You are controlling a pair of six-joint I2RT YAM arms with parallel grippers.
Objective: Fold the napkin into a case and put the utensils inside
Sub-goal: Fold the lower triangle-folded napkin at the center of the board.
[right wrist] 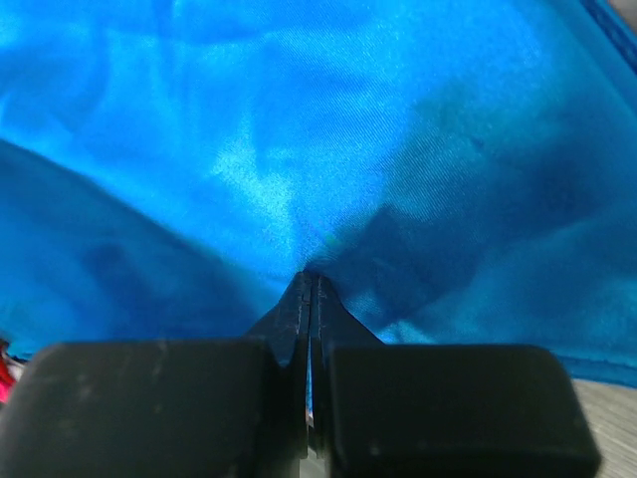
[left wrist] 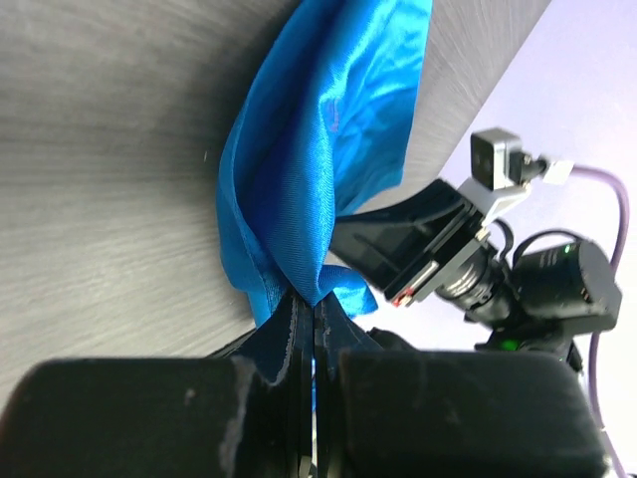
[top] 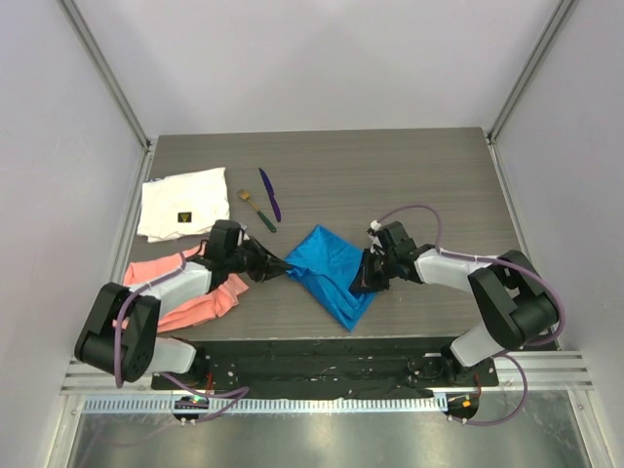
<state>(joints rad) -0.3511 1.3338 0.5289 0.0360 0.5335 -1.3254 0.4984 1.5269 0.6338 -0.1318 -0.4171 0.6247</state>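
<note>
Left gripper (left wrist: 314, 304), right gripper (right wrist: 311, 281): both pinched tight onto napkin (top: 331, 265).
Napkin bunched between them, near table (top: 439, 175) front edge.

The light here is even and cool and falls from overhead, so the pale walls (top: 322, 58) look flat and almost shadowless. On the grey table (top: 429, 175) the shadows are short and soft, tucked close under the arms and the napkin (top: 331, 268). From above everything is crisp, with a dull sheen on the metal sheet (top: 322, 439) at 6 o'clock. In the left wrist view the shiny cloth shows pale streaks along its folds, while the left gripper (left wrist: 314, 309) at 6 o'clock is dark and blurred. The right wrist view is soft all over, blotched with white glare and deep blue shade, with the right gripper (right wrist: 311, 284) out of focus.
</note>
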